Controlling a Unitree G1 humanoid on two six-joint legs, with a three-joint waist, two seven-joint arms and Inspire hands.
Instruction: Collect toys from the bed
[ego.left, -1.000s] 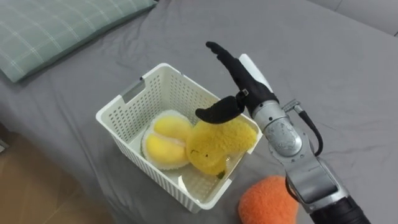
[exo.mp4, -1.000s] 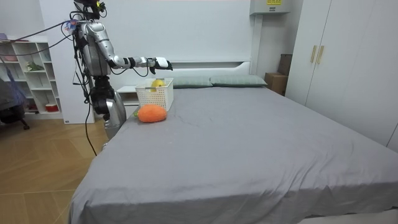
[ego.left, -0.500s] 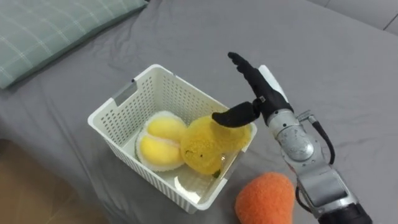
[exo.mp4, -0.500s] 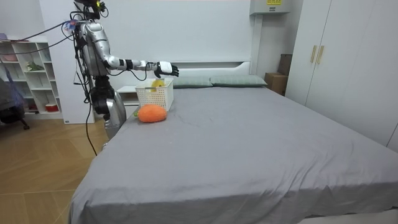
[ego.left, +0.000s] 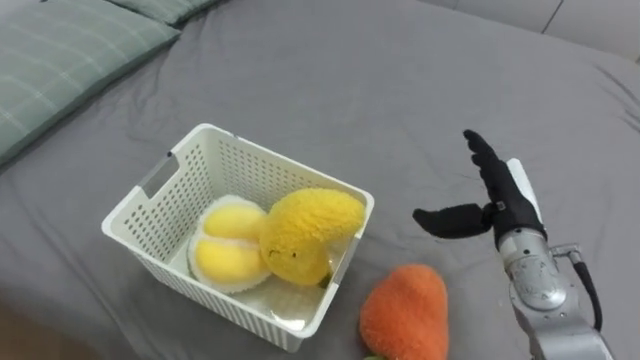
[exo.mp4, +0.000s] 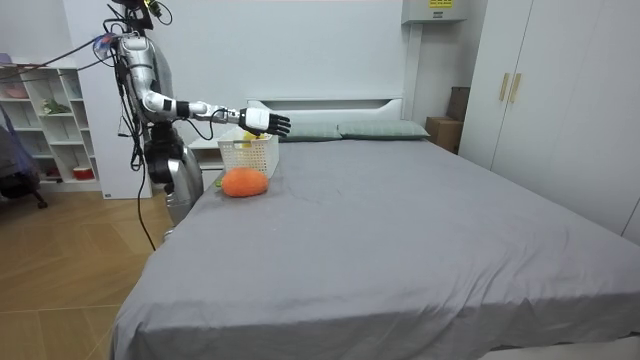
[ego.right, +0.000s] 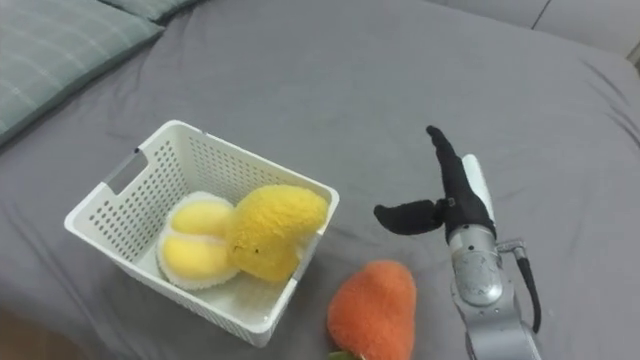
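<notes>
Right hand (ego.left: 498, 203) hangs open and empty over the grey bed (ego.left: 400, 80). A fluffy yellow toy (ego.left: 300, 235) and a round yellow-and-white toy (ego.left: 225, 245) sit in the white basket (ego.left: 285, 165). An orange toy (ego.left: 405, 315) lies on the bed just beside the basket. A green pillow (ego.left: 60, 60) lies near.

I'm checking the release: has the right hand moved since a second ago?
Yes. The right hand was over the white basket, above the yellow plush toy; now it is off to the basket's right, above the bed.
</notes>
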